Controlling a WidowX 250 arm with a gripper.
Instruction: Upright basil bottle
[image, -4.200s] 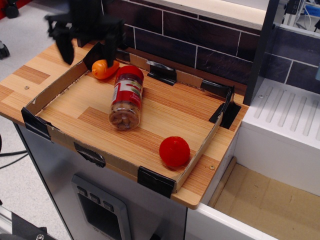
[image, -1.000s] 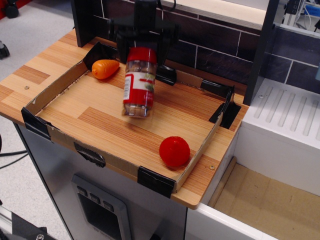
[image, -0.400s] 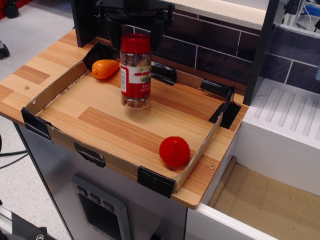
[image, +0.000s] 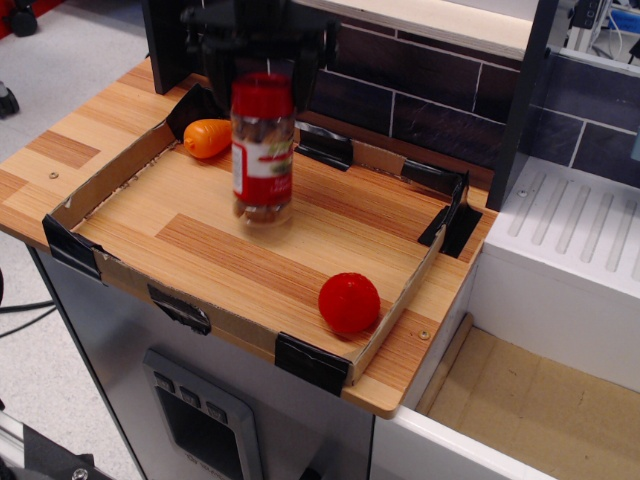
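Note:
The basil bottle (image: 263, 150) is a clear jar with a red cap, a red-white-green label and brownish contents. It hangs upright, cap up, over the middle-left of the cardboard tray (image: 120, 270), its bottom close to the tray floor; I cannot tell whether it touches. My black gripper (image: 262, 75) comes down from the top of the view, and its fingers (image: 222, 62) close on the red cap from both sides. The picture of the bottle is slightly blurred.
An orange carrot-like toy (image: 207, 137) lies in the tray's back left corner. A red ball (image: 349, 302) sits near the front right corner. A dark brick wall (image: 420, 75) stands behind the tray. A white ribbed unit (image: 570, 240) is at the right.
The bottle went from lying on its side to being lifted by the cap and turned upright. Since the last frame it moved slightly left and lower.

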